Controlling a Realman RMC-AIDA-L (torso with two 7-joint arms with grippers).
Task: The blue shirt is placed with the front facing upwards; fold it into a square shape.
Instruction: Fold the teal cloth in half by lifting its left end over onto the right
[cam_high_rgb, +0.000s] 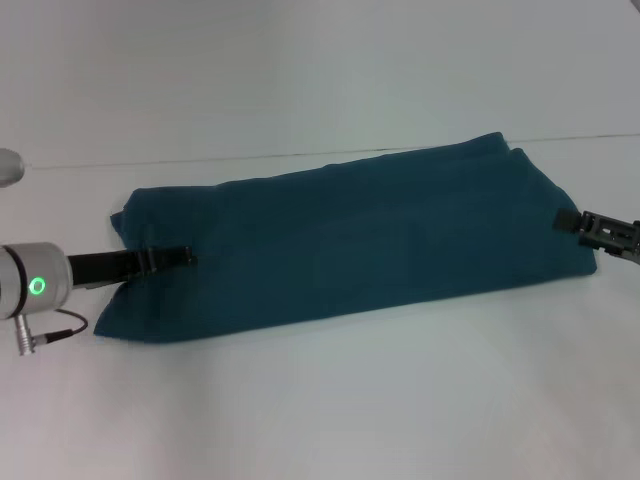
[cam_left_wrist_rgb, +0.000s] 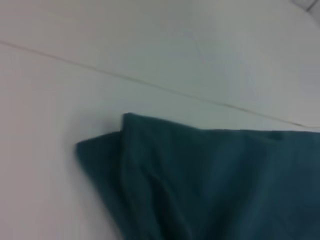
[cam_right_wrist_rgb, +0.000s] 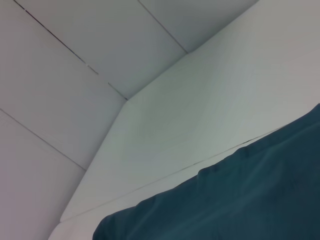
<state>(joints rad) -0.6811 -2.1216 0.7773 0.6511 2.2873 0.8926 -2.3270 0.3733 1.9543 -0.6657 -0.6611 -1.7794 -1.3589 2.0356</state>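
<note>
White table (cam_high_rgb: 320, 410); folded blue shirt (cam_high_rgb: 350, 245) lies flat on it

Looks like a lab or test room. Plain white table (cam_high_rgb: 320, 400) with a thin seam, bare white panelled wall (cam_right_wrist_rgb: 75, 75) behind; nothing homely anywhere in sight.

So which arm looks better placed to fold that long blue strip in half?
Probably left: the left gripper lies on the blue shirt at one end, while the right gripper only hovers above the opposite edge.

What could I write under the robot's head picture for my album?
Blue shirt folded into a long strip on the white table, left pincer and right pincer at its ends.
</note>
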